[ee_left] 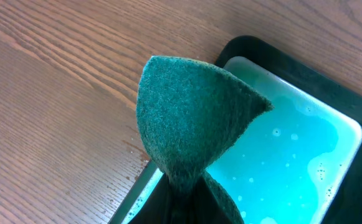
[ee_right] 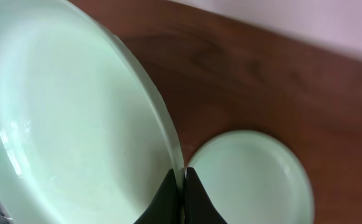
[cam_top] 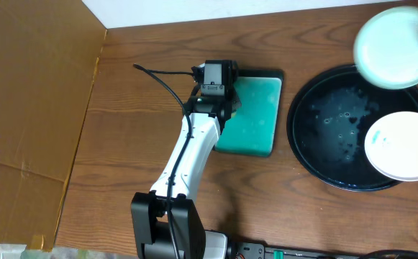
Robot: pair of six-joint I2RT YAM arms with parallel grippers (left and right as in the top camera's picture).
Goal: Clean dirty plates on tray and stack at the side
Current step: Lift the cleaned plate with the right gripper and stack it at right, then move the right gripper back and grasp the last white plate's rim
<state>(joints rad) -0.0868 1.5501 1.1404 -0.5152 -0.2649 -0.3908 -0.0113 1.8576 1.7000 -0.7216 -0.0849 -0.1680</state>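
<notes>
One aqua plate lies on the bench, the second aqua plate hangs above it, rim pinched by the right fingers, and the white plate waits on the black tray, left fingers pinching a scrub pad.

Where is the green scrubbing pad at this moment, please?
The green scrubbing pad is pinched in the left tool, seen in the left wrist view over the left rim of the rectangular teal tray.

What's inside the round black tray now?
One white plate sits in the tray, right side, with droplets on its bare floor. The aqua plate held above hides the upper-right rim.
</notes>
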